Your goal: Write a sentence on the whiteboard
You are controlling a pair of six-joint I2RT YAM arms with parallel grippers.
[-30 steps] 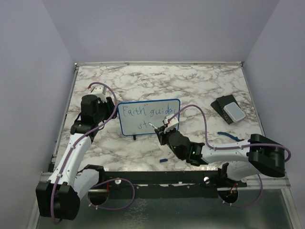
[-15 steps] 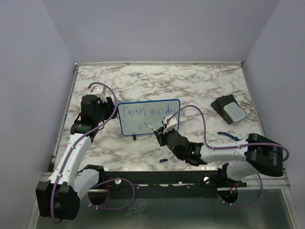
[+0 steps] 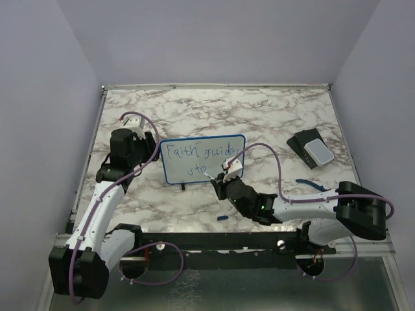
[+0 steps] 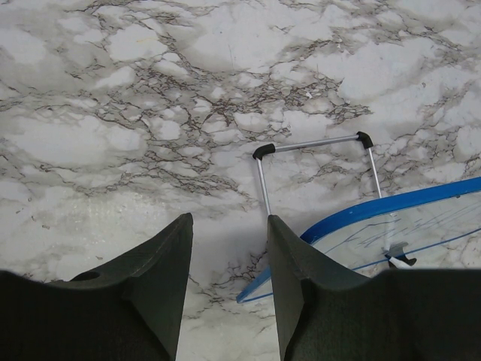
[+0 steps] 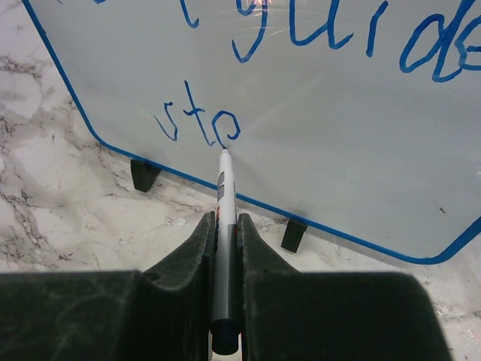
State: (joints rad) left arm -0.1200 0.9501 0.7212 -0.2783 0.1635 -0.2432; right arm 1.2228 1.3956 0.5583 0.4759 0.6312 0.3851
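Observation:
The whiteboard [image 3: 202, 159], white with a thin blue frame, stands tilted on the marble table [image 3: 272, 116]. The sentence [image 3: 201, 153] in blue ink reads "Faith guides" with "ste" [image 5: 197, 124] beneath. My right gripper [image 5: 223, 222] is shut on a white marker [image 5: 223, 188] in front of the board's lower edge. The marker's tip rests on the board just below the last letter. From above, the right gripper [image 3: 224, 180] sits at the board's lower right. My left gripper [image 4: 229, 233] is open and holds nothing. Its right finger [image 4: 301, 278] overlaps the board's left blue edge [image 4: 361, 214].
A dark block with a pale grey pad [image 3: 311, 149] lies at the right. A small blue cap [image 3: 222, 218] lies near the front edge, and a blue stick [image 3: 306, 183] lies by the right arm. A wire stand [image 4: 316, 143] props the board from behind. Purple walls enclose the table.
A third letter has appeared after "st" on the lower line. The right gripper with the marker has shifted slightly. The left arm has not moved.

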